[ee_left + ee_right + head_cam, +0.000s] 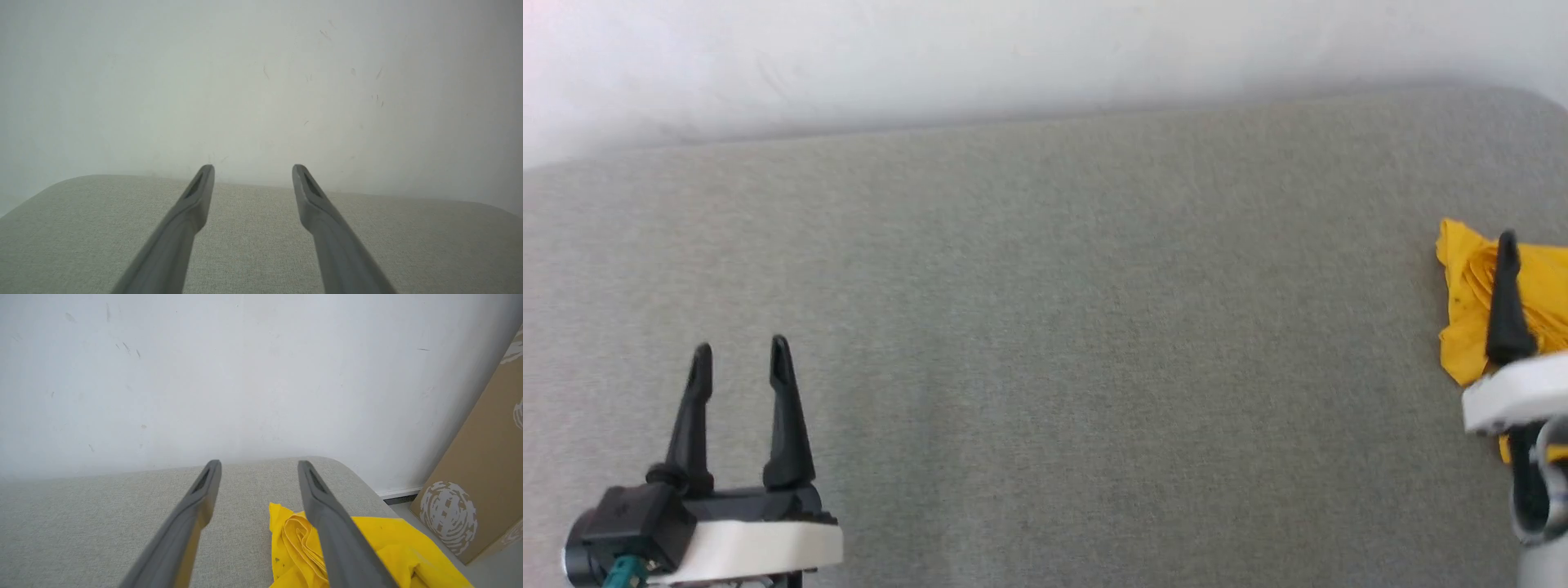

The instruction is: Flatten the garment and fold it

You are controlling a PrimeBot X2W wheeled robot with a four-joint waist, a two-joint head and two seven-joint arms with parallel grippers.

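The garment is a crumpled bright-yellow heap at the right edge of the grey padded surface; its print is hidden in the folds. One dark finger of my right gripper stands over it in the head view. In the right wrist view my right gripper is open, hovering with nothing between the fingers. Its right-hand finger crosses in front of the garment. My left gripper is open over bare padding at the lower left, far from the garment. The left wrist view also shows my left gripper with its fingers apart.
A white wall rises straight behind the padded surface. A brown cardboard box with white printed circles stands on the floor past the surface's rounded far right corner. Bare grey padding stretches between the two grippers.
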